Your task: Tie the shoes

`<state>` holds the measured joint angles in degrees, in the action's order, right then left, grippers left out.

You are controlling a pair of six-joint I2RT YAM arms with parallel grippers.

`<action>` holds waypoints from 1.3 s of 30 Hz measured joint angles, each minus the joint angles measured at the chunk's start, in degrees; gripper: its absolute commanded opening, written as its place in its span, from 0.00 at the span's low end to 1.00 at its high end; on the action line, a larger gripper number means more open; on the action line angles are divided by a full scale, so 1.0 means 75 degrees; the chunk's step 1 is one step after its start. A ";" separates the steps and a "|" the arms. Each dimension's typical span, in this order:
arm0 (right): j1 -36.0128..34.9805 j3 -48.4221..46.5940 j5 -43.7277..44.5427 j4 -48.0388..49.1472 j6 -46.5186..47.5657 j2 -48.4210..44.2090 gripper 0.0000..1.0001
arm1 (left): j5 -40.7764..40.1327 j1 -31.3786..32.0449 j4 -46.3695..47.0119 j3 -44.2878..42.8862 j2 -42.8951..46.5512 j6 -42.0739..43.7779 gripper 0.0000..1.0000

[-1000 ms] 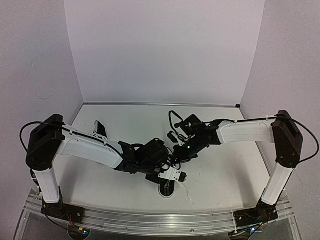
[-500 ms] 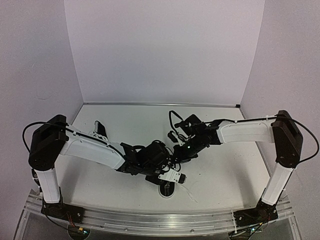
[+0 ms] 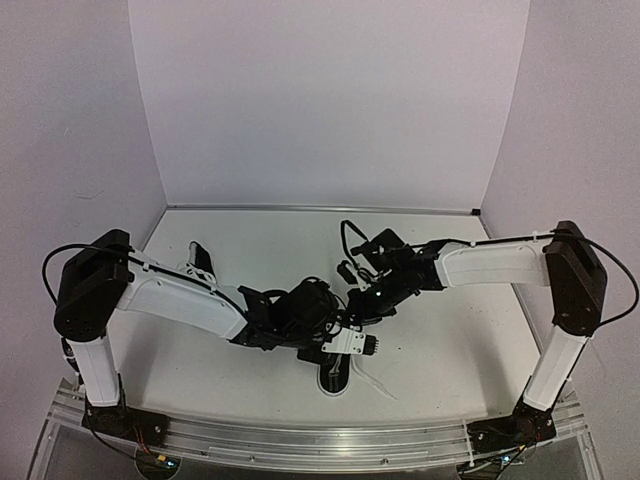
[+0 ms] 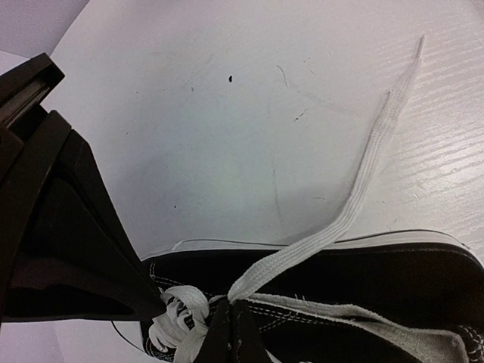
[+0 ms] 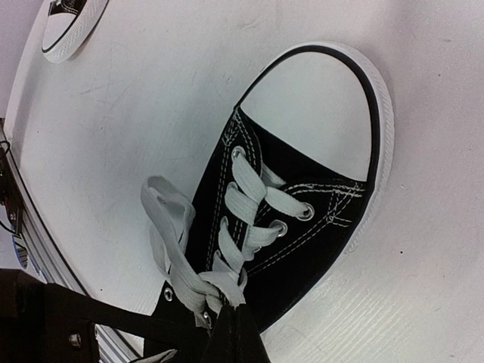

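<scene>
One black shoe with a white toe cap lies in the middle of the table, mostly hidden under both grippers in the top view. My left gripper is shut on a white lace at the shoe's throat. The lace's free end runs out over the table. My right gripper is shut on the lace knot, beside a flat lace loop. The two grippers meet over the shoe. The second shoe lies apart at the left.
White tabletop closed in by lilac walls at the back and sides. A metal rail with the arm bases runs along the near edge. A loose lace end trails toward that rail.
My left gripper has closed on the lace and shifted slightly. The loose lace end on the table has moved a little. The right arm has held still.
</scene>
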<state>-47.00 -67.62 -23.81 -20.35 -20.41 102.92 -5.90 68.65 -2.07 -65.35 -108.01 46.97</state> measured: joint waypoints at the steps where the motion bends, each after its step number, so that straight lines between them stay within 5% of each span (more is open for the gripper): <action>1: 0.0005 0.0019 0.0003 0.0002 -0.0014 -0.0030 0.00 | -0.0020 -0.0009 0.0068 0.0029 0.0002 -0.0071 0.00; 39: -0.0046 0.0631 -0.0012 0.0495 -0.0516 -0.0326 0.00 | -0.0069 -0.0556 0.1874 0.1203 0.0609 -0.1250 0.00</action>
<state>-47.35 -62.89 -23.90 -16.64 -24.28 100.48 -6.42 64.48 11.99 -56.32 -103.44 37.59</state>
